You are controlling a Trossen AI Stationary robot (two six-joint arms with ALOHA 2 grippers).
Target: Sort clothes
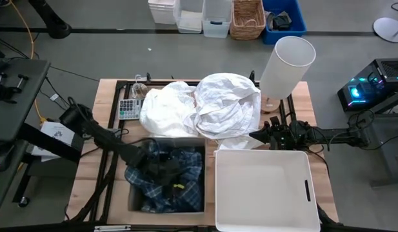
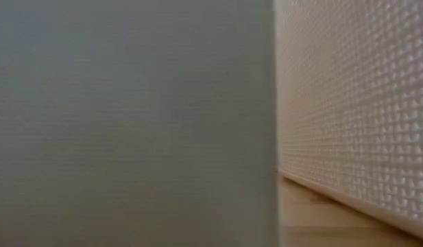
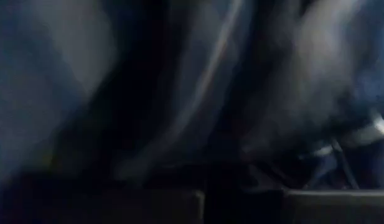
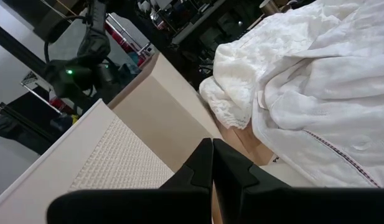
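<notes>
Left gripper (image 1: 168, 169): down inside the left bin (image 1: 133, 201), buried in the plaid shirt (image 1: 186, 161); its wrist view shows only dark blue cloth pressed close. Cannot tell how the fingers are set.
Right gripper (image 4: 213, 163): fingers closed together, holding nothing; waits at the far edge of the white bin (image 1: 263, 193), just short of the white clothes (image 1: 205, 106).
Plaid shirt: in the left bin, directly left of the white bin.
White clothes: 1 loose heap on the table (image 1: 89, 161), beyond the white bin, overhanging toward its far rim.
Lampshade (image 1: 286, 64): beyond the white bin's far right corner, touching the heap's edge.
Risk 1: shirt may snag on the left gripper and lift back out on retreat.
Risk 2: pulling the heap may drag several whites at once or nudge the lampshade.
</notes>
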